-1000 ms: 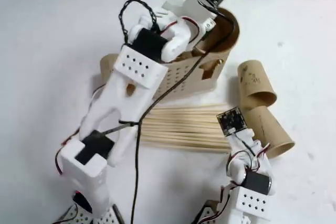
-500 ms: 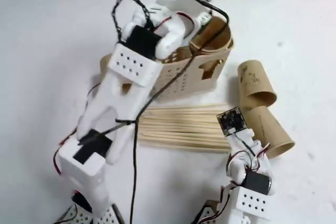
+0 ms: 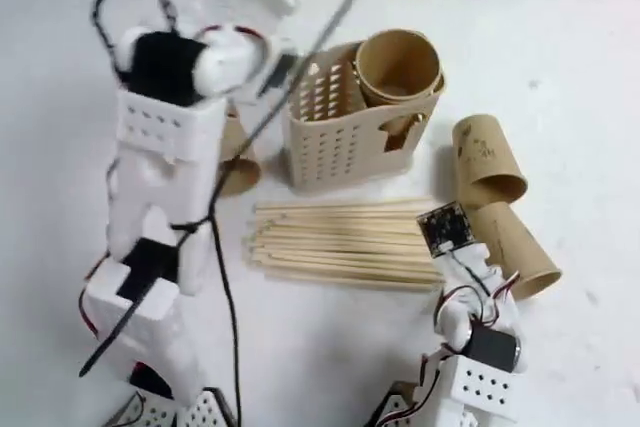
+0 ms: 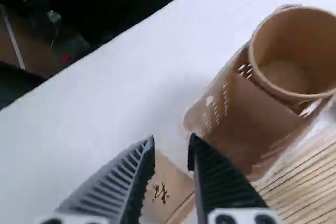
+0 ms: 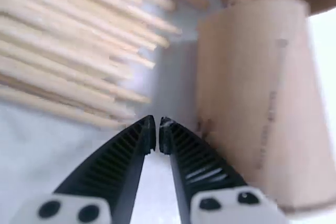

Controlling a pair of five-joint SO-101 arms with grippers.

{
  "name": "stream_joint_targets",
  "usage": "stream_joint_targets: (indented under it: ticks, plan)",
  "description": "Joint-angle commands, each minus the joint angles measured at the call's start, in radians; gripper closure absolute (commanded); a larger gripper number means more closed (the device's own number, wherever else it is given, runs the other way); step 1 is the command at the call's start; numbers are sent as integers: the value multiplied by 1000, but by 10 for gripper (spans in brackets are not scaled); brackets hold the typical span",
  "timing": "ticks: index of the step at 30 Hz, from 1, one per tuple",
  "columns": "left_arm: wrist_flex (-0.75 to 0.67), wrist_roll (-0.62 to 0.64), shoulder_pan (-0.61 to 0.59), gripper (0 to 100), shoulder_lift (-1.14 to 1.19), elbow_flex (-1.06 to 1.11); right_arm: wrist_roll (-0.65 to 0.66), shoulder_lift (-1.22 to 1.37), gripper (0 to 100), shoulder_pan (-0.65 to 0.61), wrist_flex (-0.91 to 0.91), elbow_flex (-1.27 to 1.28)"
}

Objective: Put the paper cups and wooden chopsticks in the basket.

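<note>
Left gripper (image 4: 171,142) barely parted, right gripper (image 5: 156,125) pressed shut beside a lying cup (image 5: 252,93); one nudge could roll it away.

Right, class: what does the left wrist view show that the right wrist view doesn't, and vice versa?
Left wrist alone of the two: the basket with a cup standing in it, the left gripper, and a second cup below it. Right wrist alone: the right gripper and a lying cup beside it. Both: the chopsticks on the white table.
</note>
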Motion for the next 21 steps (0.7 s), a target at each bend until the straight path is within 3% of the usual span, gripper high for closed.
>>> stream_joint_targets:
  ticks: [1, 7, 10, 16, 21]
  plan:
    - [17, 5, -113, 873, -90, 91, -23, -2, 967, 7, 105, -215]
    - [-17, -44, -189, 872, -286, 512, -20, 7, 966, 7, 354, -634]
    - [-107, -84, -211, 872, -437, 758, 71, 41, 942, 8, 432, -772]
    - [-470, -173, -255, 871, -768, 1418, 640, 222, 896, 179, 441, -855]
    - [-727, -176, -254, 871, -935, 1854, 1005, 285, 892, 302, 380, -802]
